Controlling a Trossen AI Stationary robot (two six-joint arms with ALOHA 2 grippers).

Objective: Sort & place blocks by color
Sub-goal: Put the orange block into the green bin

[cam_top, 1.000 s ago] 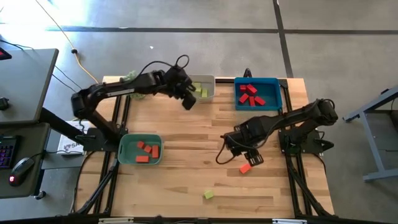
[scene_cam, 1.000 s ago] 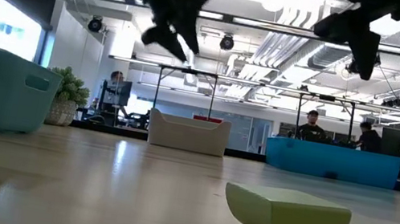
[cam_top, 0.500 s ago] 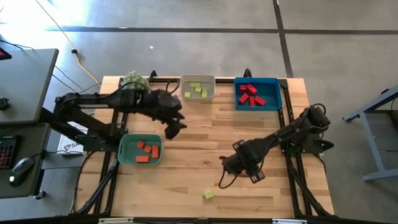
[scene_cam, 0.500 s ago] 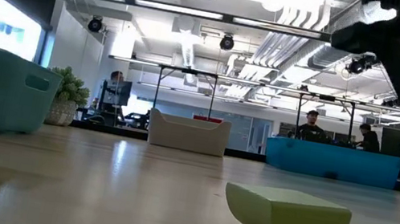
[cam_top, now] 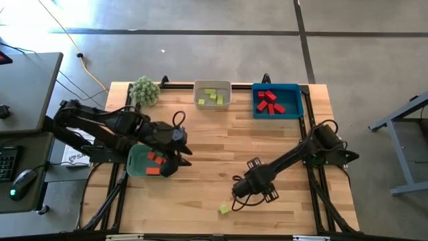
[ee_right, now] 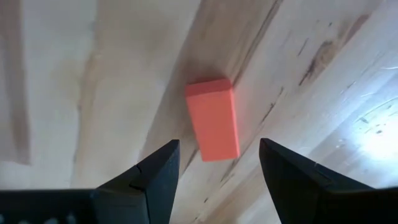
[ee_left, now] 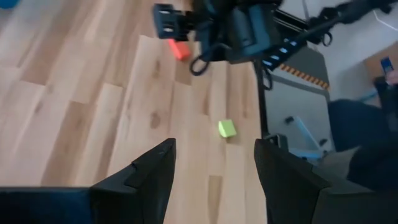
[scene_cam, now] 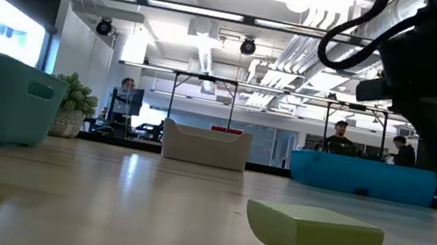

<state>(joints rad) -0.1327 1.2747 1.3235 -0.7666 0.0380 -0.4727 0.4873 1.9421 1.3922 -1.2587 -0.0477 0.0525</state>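
blocks: 1 orange (ee_right: 212, 119), 1 green (cam_top: 224, 210) loose; both arms' fingers released.

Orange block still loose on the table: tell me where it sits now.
In the right wrist view the orange block lies flat on the wood, directly below the open right gripper, right of table centre.

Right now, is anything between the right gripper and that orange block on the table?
Nothing visible. The right gripper is open, directly above the orange block, which lies alone on bare wood table between the line of the fingers. The yellow-green block sits apart, nearer the table's front edge.
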